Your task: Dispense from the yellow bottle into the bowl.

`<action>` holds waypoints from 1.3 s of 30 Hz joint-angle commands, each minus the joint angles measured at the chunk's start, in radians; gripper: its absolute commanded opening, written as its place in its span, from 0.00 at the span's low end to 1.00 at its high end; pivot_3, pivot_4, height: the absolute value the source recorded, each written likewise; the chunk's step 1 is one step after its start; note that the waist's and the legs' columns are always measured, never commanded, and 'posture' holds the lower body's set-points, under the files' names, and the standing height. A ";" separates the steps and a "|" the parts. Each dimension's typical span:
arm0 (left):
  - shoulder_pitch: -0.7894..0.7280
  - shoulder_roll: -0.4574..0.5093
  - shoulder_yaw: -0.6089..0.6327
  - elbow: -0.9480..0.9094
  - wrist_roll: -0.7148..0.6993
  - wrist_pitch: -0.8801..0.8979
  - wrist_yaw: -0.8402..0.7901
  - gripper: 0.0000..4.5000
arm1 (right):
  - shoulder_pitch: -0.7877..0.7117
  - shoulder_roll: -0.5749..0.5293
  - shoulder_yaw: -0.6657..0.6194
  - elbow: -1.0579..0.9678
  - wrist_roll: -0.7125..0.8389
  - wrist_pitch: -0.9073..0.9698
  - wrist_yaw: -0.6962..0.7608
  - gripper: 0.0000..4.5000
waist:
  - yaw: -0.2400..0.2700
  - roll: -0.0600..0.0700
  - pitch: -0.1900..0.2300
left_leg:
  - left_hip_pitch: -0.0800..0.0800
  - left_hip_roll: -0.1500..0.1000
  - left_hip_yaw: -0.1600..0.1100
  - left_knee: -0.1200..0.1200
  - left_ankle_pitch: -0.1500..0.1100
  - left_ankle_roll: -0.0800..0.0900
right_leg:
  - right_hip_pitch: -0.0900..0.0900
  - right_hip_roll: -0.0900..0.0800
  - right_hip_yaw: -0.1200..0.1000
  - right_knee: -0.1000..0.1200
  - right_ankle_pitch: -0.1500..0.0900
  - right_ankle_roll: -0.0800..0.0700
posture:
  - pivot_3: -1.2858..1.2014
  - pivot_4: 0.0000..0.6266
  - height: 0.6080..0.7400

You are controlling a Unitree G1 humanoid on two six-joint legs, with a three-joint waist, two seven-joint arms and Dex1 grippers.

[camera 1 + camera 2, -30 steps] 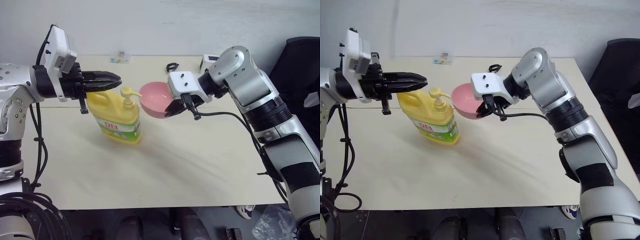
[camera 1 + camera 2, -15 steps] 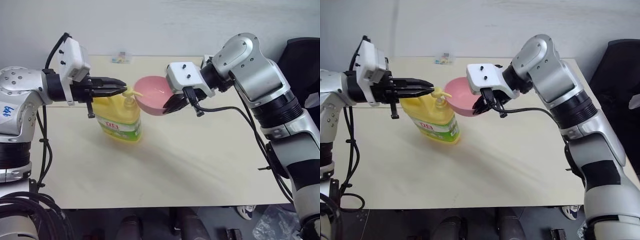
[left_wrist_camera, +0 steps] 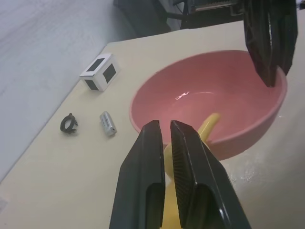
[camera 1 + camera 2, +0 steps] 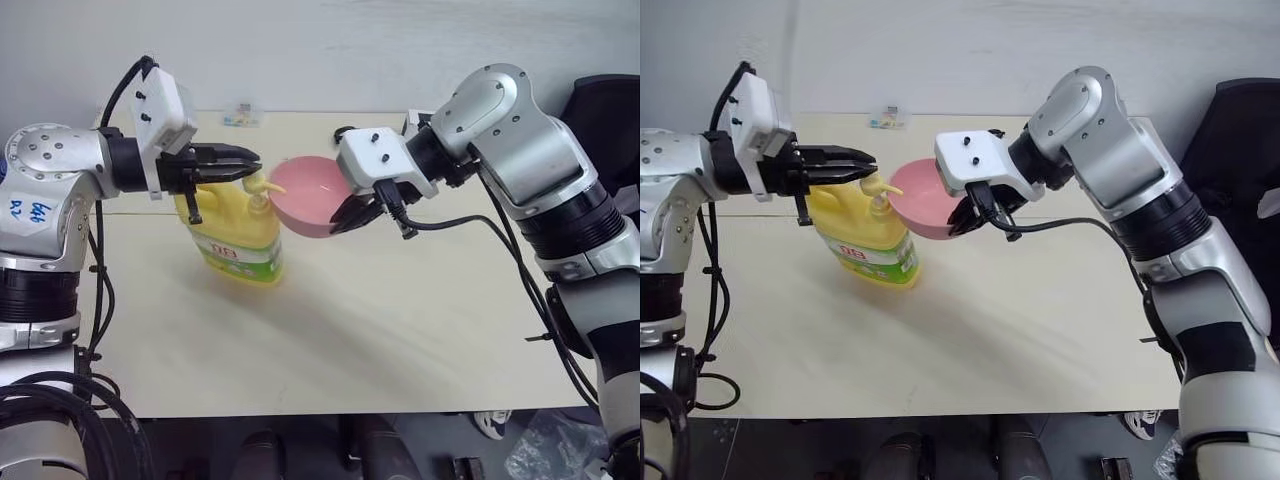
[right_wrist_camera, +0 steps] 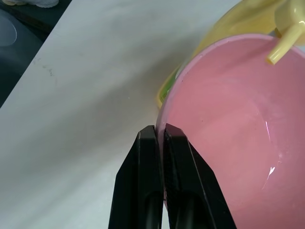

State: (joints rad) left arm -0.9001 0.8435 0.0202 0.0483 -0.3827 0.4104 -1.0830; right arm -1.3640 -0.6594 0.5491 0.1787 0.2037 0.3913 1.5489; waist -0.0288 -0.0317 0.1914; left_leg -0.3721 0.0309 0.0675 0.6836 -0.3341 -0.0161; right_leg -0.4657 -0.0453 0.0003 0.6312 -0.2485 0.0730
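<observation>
The yellow bottle (image 4: 238,229) stands upright on the pale desk (image 4: 380,330), toward its left half, its green-and-white label with red marks facing the camera. Its yellow pump top (image 4: 262,186) has its spout reaching over the near rim of the pink bowl (image 4: 313,193), which the right wrist view confirms: the spout tip hangs above the bowl's inner wall.

The bowl is lifted off the desk, tilted and held just beside the bottle on its right. The right claw (image 5: 159,138) is clenched on the bowl's rim, one black finger inside and one outside.

The left claw (image 4: 248,160) points level toward the bowl, its two fingers (image 3: 183,157) pressed together with nothing between them, poised directly above the pump top; whether it touches the pump cannot be told.

Farther back on the desk lie a small white box with black squares (image 3: 99,71), a small black ring-shaped object (image 3: 69,124) and a little silver cylinder (image 3: 108,123), all well apart from the bottle.
</observation>
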 commanded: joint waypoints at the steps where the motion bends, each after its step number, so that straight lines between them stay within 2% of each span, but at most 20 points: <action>1: -0.019 0.002 0.002 -0.011 0.027 -0.031 0.003 0.09 | -0.026 -0.010 -0.010 -0.029 0.014 -0.001 0.066 0.00 | 0.000 0.000 0.000 | 0.000 0.000 0.000 0.000 0.000 0.000 | 0.000 0.000 0.000 0.000 0.000 0.000 | 0.52 0.24 1.00; 24: 0.082 0.006 -0.105 0.020 0.211 -0.185 -0.032 0.09 | -0.028 0.025 -0.023 -0.011 -0.007 -0.004 0.065 0.00 | 0.000 0.002 -0.001 | 0.005 0.000 0.001 0.001 -0.002 0.004 | 0.002 0.000 0.002 0.005 0.000 0.000 | 0.52 0.24 1.00; 31: 0.096 0.024 -0.177 0.073 0.329 -0.318 -0.055 0.09 | -0.031 0.028 -0.023 -0.003 -0.008 -0.008 0.065 0.00 | 0.000 0.008 -0.005 | 0.007 -0.001 0.002 0.001 -0.002 0.005 | 0.003 0.000 0.003 0.005 0.000 0.000 | 0.52 0.24 1.00; 39: 0.116 0.003 -0.230 0.103 0.427 -0.439 -0.062 0.09 | -0.027 0.045 -0.026 0.004 -0.013 -0.009 0.066 0.00 | -0.001 0.010 -0.007 | 0.021 0.000 0.004 -0.002 -0.003 0.006 | 0.017 0.001 0.004 0.000 -0.001 -0.002 | 0.52 0.24 1.00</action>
State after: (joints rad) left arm -0.8667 0.8585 -0.0688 0.0818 -0.0448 -0.0356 -1.0909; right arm -1.3634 -0.6209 0.5497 0.2038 0.1783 0.3918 1.5514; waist -0.0294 -0.0215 0.1846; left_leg -0.3494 0.0312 0.0715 0.6813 -0.3372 -0.0100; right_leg -0.4472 -0.0437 0.0035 0.6300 -0.2498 0.0707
